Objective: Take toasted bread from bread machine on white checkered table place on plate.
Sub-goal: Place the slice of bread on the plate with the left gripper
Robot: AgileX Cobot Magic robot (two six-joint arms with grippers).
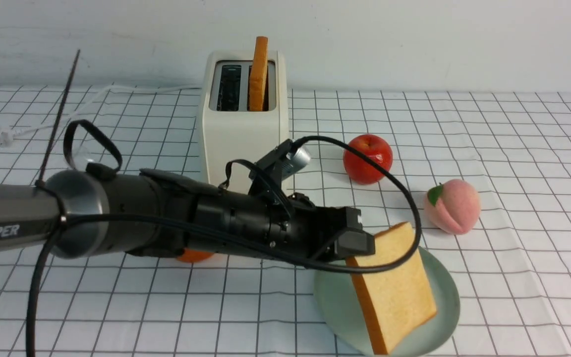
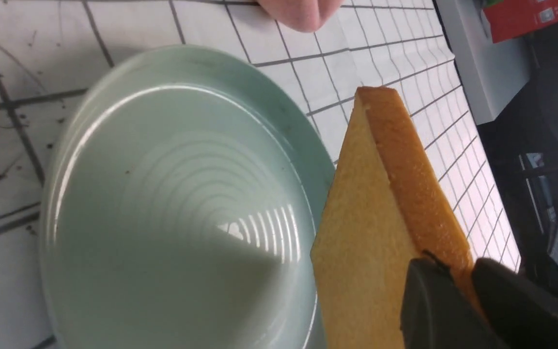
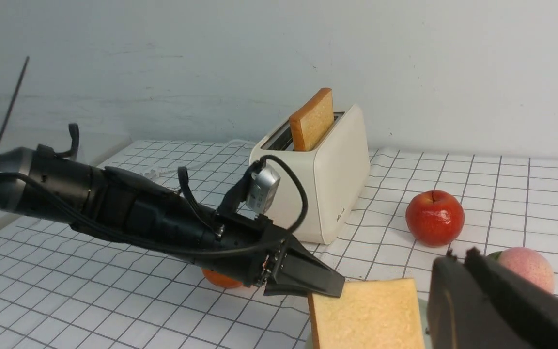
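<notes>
Left hand (image 1: pixel 360 244) is pinching a slice of toast (image 1: pixel 394 292) by its top edge, the two dark fingers (image 2: pixel 434 310) pressed onto either face, so the slice hangs from it tilted, not flat. Directly beneath the hand lies the plate (image 1: pixel 325 302), and the low corner of the slice reaches down toward the plate's near rim; whether it touches cannot be told. Beyond the hand, toward the wall, stands the toaster (image 1: pixel 243 144) with a second slice (image 1: pixel 258 74) upright in one slot. An apple (image 1: pixel 367 158) and a peach (image 1: pixel 451 206) sit on the bench (image 1: pixel 513 124) past the hand's far side, the peach just beside the plate. The right hand (image 3: pixel 458 254) waits nearby with its fingers pressed together on nothing. The placing looks nearly done, yet the release is the risky part: let go at this slant, the slice would likely pivot on its low corner and could flop across the rim onto the bench. Pressing lower to flatten it might crush the corner or lever the plate up by its edge. A loop of cable (image 1: pixel 414 213) hanging around the hand could also drag the slice as the arm pulls away.
</notes>
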